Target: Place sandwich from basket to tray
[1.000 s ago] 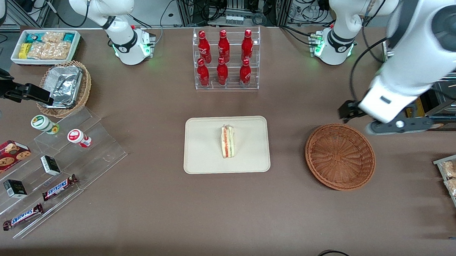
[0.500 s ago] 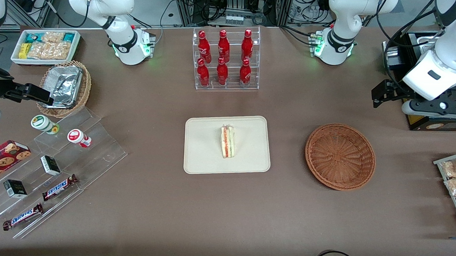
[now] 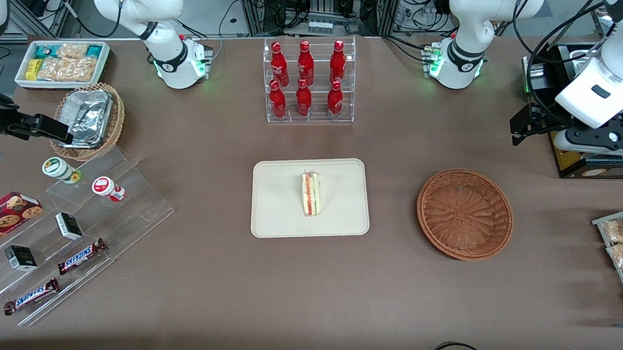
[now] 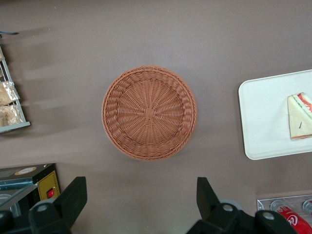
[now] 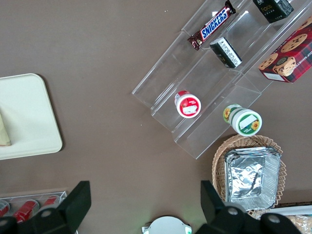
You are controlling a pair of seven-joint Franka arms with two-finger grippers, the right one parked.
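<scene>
The sandwich (image 3: 311,193) lies on the cream tray (image 3: 276,215) in the middle of the table; it also shows in the left wrist view (image 4: 301,117) on the tray (image 4: 263,117). The reddish-brown wicker basket (image 3: 464,214) is empty and sits beside the tray, toward the working arm's end; the left wrist view shows the basket (image 4: 149,112) empty from above. My left gripper (image 3: 520,125) hangs high above the table, farther from the front camera than the basket. Its fingers (image 4: 73,197) are spread wide and hold nothing.
A clear rack of red bottles (image 3: 308,81) stands farther from the front camera than the tray. A black box (image 3: 576,153) sits under my arm. A wire rack of snack packets (image 3: 622,248) lies at the working arm's end. Acrylic steps with snacks (image 3: 71,229) lie toward the parked arm's end.
My left gripper has moved up and away from over the basket toward the working arm's end of the table, then nearly stopped. The sandwich, tray and basket have not moved.
</scene>
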